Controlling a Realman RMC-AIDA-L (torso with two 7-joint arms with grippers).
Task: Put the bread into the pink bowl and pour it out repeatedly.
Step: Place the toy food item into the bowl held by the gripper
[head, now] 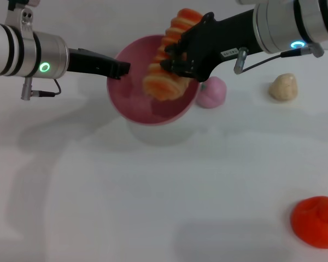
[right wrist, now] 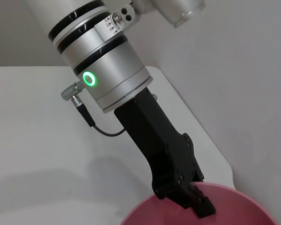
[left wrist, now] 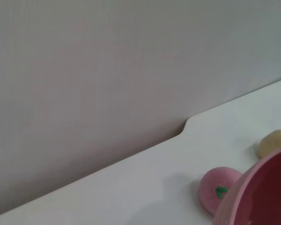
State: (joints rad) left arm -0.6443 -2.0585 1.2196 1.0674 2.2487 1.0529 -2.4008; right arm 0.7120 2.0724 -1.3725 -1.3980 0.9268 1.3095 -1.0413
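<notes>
- Table (head: 164,207): white, wide bare stretch across the near and middle ground. Its far edge shows in the left wrist view, with a notched step where it meets the grey wall (left wrist: 107,70).
- Pink bowl (head: 132,103): far centre, lifted off the table and tilted, with its shadow on the surface below it.
- Left tool (head: 122,69): reaches in from the left and clamps the bowl's left rim; fingers closed on the rim, as the right wrist view shows with the black tool (right wrist: 196,201) biting the pink edge.
- Right tool (head: 172,59): comes in from the far right, over the bowl's right side. Fingers pressed onto the bread (head: 167,71), pinching it around the middle.
- Bread: held steeply tilted, lower end down inside the bowl, upper end sticking up past the far rim. Striped orange-and-cream side faces the camera.
- Small pink peach toy (head: 211,91): on the table just right of the bowl, beside its rim.
- Beige lump (head: 284,87): further right, well apart from the bowl.
- Orange-red round thing (head: 317,221): near right corner, close to the view's edge.
- Open room: the near left half holds only the arms' shadows.
</notes>
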